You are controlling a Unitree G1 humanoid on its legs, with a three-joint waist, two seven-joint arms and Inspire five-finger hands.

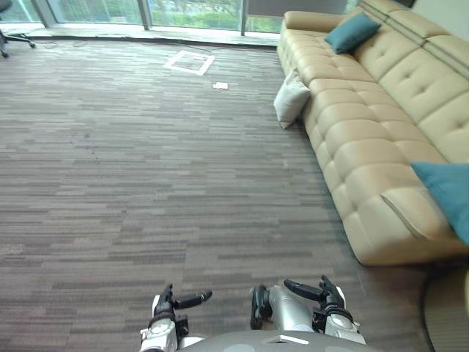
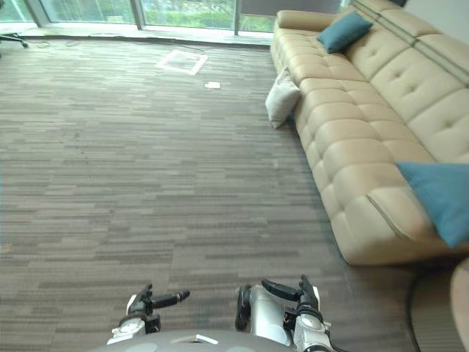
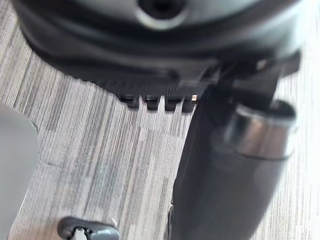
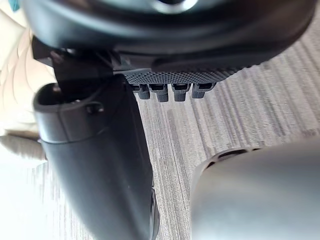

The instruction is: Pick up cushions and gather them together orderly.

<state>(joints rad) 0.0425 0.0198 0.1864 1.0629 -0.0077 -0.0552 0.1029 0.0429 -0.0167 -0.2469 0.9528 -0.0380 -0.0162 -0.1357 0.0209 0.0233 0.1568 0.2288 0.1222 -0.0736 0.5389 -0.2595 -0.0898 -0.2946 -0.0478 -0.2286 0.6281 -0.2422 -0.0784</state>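
A cream cushion lies on the carpet, leaning against the front of the beige sofa. One teal cushion rests against the sofa's backrest at the far end. Another teal cushion sits on the near end of the seat, cut off by the view's edge. My left hand and right hand hover high over the carpet close to my body, far from all the cushions. Both are open with straight fingers and hold nothing; the wrist views show carpet past the left hand and the right hand.
A white square mark and a small paper lie on the carpet far ahead, near the windows. A chair base stands at the far left. A round beige edge shows at the near right. Wide carpet stretches left of the sofa.
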